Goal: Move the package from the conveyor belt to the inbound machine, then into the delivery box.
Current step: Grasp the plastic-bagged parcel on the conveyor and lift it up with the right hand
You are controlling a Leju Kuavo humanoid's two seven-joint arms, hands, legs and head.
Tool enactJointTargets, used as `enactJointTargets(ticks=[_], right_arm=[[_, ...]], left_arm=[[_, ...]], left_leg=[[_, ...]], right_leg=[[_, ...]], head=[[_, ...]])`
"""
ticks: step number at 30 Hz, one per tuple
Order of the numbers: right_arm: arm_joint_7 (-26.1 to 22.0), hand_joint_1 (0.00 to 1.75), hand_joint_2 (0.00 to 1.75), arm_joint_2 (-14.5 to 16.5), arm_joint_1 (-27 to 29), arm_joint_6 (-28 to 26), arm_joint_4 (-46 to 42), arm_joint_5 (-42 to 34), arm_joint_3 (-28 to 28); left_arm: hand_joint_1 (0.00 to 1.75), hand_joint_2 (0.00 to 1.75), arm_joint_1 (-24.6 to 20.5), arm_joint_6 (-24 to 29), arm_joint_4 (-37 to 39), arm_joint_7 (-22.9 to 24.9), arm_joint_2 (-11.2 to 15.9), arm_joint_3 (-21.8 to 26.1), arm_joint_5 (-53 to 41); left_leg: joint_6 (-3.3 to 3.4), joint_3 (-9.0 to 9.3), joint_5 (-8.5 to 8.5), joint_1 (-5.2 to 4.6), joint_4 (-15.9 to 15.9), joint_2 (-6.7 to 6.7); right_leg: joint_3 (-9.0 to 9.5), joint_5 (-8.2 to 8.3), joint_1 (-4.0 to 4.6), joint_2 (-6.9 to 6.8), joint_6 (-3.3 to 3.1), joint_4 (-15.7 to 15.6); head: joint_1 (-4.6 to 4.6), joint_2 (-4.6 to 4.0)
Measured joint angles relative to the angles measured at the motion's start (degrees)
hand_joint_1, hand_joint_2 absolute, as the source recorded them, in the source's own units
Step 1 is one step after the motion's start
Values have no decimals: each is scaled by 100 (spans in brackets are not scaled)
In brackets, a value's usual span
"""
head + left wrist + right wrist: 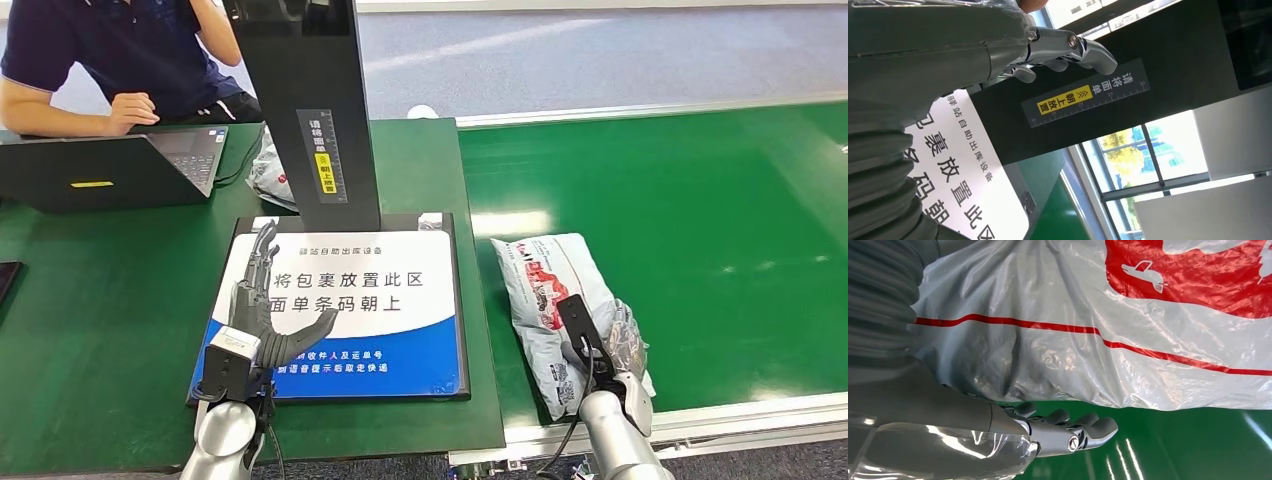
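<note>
The right hand [600, 355] is lying open against the plastic mail bag [545, 290] on the green conveyor belt [700, 250], not gripping yet, so it is needing to close and lift next.

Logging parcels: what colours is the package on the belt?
The package is grey-white plastic with red printing and a red stripe, clearest in the right wrist view.

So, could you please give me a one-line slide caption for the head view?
Right hand rests on the grey package on the green conveyor belt; left hand hovers open over the inbound machine's platform.
</note>
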Motion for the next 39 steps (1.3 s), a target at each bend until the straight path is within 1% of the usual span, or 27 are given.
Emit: enactJointTargets(ticks=[2, 6, 17, 32, 36, 39], right_arm=[[43, 1, 175, 0, -26, 107, 39, 89, 5], [173, 175, 175, 4, -100, 336, 169, 326, 38], [98, 175, 175, 57, -68, 262, 257, 447, 156], [-15, 175, 175, 93, 29, 209, 133, 417, 245], [-13, 175, 175, 119, 117, 56, 42, 435, 302], [125, 175, 175, 146, 231, -188, -146, 650, 359]], left_arm=[[0, 175, -5, -1, 4, 0, 0, 0, 1], [0, 175, -35, -7, 38, 0, 0, 0, 0], [0, 175, -43, -9, 100, 0, 0, -2, 6], [0, 175, -40, 45, 132, 13, 0, -6, 59], [0, 175, -22, 76, 133, 31, 0, -8, 58], [0, 175, 5, 99, 132, 49, 0, -9, 55]], left_leg=[[1, 3, 1, 0, 0, 0], [2, 22, -1, 2, -1, 1], [14, 30, 5, 2, 0, -2], [10, 19, -6, 3, -1, -8], [12, 15, -6, 3, -1, -18], [12, 10, -6, 3, 0, -27]], right_leg=[[5, 1, 0, 0, 0, -2], [24, 0, 2, 0, 1, -12], [44, 9, 1, -1, 15, -22], [38, -8, 3, -2, 14, -21], [38, -11, 2, -10, 18, -21], [37, -13, 1, -20, 21, -21]], head=[[0, 0], [-1, 0], [2, 0], [1, 0], [1, 0], [0, 0]])
